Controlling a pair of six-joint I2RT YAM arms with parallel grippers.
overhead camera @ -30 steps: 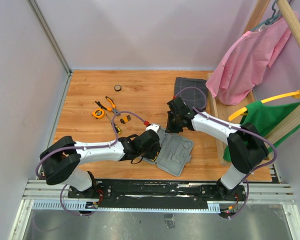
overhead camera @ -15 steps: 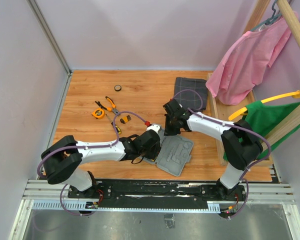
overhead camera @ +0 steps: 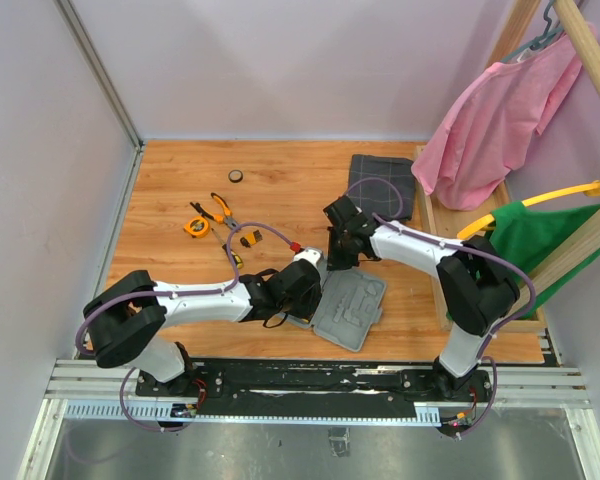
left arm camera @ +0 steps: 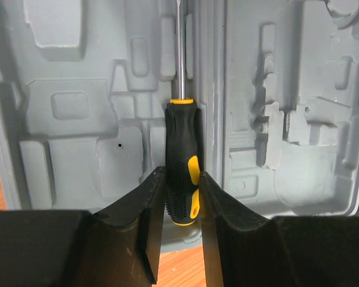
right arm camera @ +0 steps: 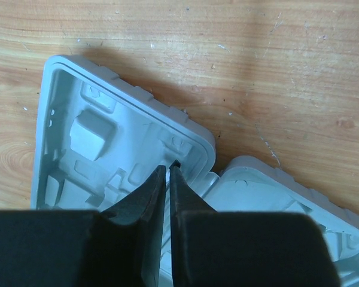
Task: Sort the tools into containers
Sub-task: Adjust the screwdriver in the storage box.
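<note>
The grey case [left arm camera: 78, 119] lies open, its moulded compartments facing up. My left gripper [left arm camera: 180, 176] is part open around the black-and-yellow handle of a screwdriver [left arm camera: 180, 137], whose shaft points along the case's middle ridge. My right gripper [right arm camera: 169, 168] has its fingers almost together, closing inside one case half [right arm camera: 107, 137] near the hinge. From the top camera, the left gripper [overhead camera: 302, 290] is at the case's [overhead camera: 352, 312] left side and the right gripper [overhead camera: 338, 256] at its far edge. Pliers [overhead camera: 220, 208], an orange tape measure [overhead camera: 196, 226] and small yellow-black tools [overhead camera: 248, 239] lie on the table farther left.
A dark checked cloth [overhead camera: 382, 185] lies folded at the back right. A small dark ring [overhead camera: 237, 176] sits near the back wall. A wooden rack [overhead camera: 435, 260] with pink [overhead camera: 490, 120] and green [overhead camera: 540, 240] garments borders the table's right side.
My right gripper has lowered a little into the case and its jaws have narrowed. The left gripper is still around the screwdriver in the same place.
</note>
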